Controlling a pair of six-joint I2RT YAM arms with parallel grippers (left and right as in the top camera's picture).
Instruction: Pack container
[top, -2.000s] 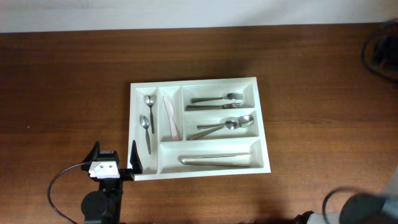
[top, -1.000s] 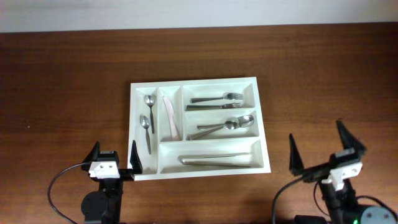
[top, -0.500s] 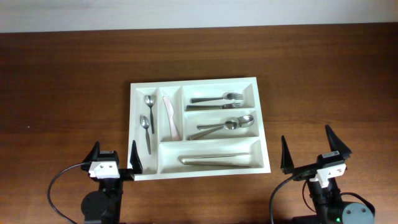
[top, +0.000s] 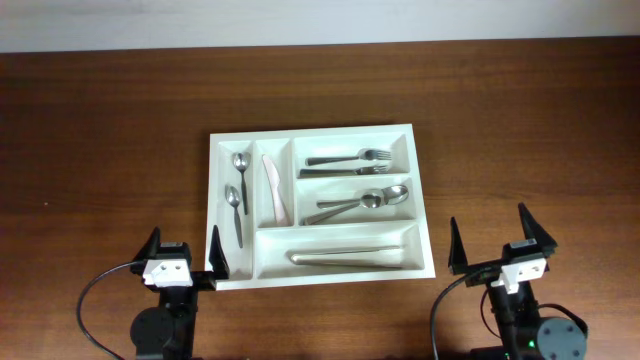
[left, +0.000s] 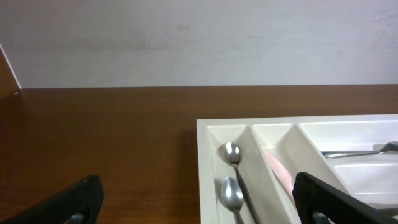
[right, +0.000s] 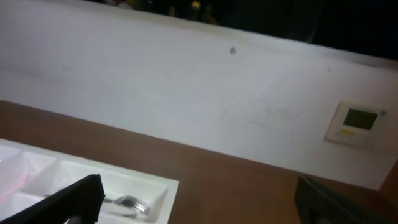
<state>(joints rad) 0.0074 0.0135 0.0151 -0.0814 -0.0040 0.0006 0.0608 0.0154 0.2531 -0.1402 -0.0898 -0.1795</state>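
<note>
Overhead I see even, sharp light, the tray (top: 310, 134) bright with soft shadows inside. My right wrist view is dimmer, grainy and soft.

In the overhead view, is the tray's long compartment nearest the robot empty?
No, a long metal utensil lies lengthwise in that compartment of the container.

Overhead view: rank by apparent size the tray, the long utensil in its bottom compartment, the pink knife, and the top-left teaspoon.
1. White plastic cutlery tray
2. Long steel utensil
3. Pink knife
4. Small steel teaspoon
</note>
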